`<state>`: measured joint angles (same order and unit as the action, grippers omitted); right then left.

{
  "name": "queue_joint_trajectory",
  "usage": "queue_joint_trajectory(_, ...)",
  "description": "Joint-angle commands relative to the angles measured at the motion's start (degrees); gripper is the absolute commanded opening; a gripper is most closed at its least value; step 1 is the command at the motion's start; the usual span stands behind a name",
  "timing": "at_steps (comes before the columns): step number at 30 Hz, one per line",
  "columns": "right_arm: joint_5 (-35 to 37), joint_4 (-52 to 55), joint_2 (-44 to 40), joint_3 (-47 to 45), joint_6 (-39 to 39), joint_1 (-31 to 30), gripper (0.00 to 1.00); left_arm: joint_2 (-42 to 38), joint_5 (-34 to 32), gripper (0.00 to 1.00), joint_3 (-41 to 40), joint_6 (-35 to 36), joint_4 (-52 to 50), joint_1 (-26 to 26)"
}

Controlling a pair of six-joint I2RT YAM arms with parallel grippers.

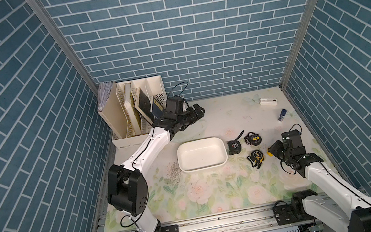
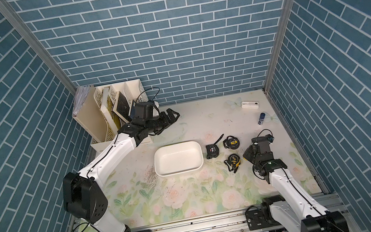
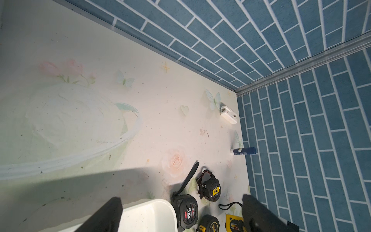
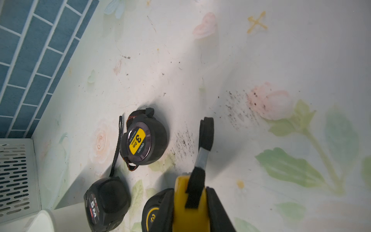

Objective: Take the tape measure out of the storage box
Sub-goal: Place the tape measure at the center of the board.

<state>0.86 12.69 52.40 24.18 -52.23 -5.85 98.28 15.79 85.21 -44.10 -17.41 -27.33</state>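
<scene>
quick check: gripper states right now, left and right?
Left gripper: open, empty.
Right gripper: closed on the yellow tape measure, outside the storage box.

Squarish black tape measure (image 3: 186, 211): the face label reads "5M" in white. Small letters above it and a short red line below are too small to make out. The same "5M" shows in the right wrist view.

Round black tape measure (image 4: 144, 138): yellow label, "3.0m" in black. A small white brand word sits beside it on the dark ring, not surely legible.

Black-and-yellow tape measure (image 3: 208, 224): a "3" inside a yellow ring.

Yellow tape measure (image 3: 232, 222): small print on the face, unreadable.

Blue and white tube (image 3: 244, 151): label print too small.

In both top views nothing is legible
</scene>
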Motion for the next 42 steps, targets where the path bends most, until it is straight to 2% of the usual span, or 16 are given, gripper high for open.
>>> queue_joint_trajectory(1,-4.6,-3.8,1.9,-0.9,-2.8,1.5,0.00,-1.0,-1.2,0.97,-1.2,1.5,-1.2,0.2)
queue_joint_trajectory(13,-7.8,-11.7,10.5,-0.5,-1.8,2.9,0.00,-0.3,-0.7,0.97,-1.8,1.5,-0.6,0.1)
queue_joint_trajectory(15,-7.6,-11.3,10.7,-0.5,-1.5,2.9,0.03,-0.4,-0.9,0.97,-1.9,1.7,-0.7,0.1)
queue_joint_trajectory(17,-7.1,-10.5,11.0,-0.4,-1.2,2.9,0.13,-0.6,-1.3,0.98,-1.8,2.0,-0.9,0.1)
queue_joint_trajectory(19,-6.9,-9.9,11.2,-0.2,-1.0,2.9,0.29,-0.5,-1.5,0.98,-1.7,2.2,-1.1,0.1)
queue_joint_trajectory(23,-6.2,-8.5,11.3,0.3,-0.8,2.9,0.46,-0.4,-1.5,0.97,-1.7,2.3,-1.4,0.1)
queue_joint_trajectory(29,-5.5,-6.4,10.8,1.8,-0.2,2.9,0.58,-0.5,-1.7,0.97,-1.7,2.5,-1.7,0.1)
queue_joint_trajectory(31,-3.3,-5.1,9.8,2.0,-0.2,2.9,0.62,-0.5,-1.8,0.97,-1.8,2.7,-1.9,0.1)
queue_joint_trajectory(36,-0.4,-1.9,5.1,2.6,-0.2,2.9,0.84,-0.9,-3.0,0.98,-2.3,4.0,-2.1,0.1)
queue_joint_trajectory(39,1.9,-0.5,2.2,4.4,1.8,2.8,0.99,-1.9,-6.5,0.98,-2.7,7.0,-2.0,0.1)
queue_joint_trajectory(42,3.2,-1.0,0.7,8.0,7.0,2.7,1.00,-3.4,-12.8,0.99,-3.0,12.2,-1.9,0.1)
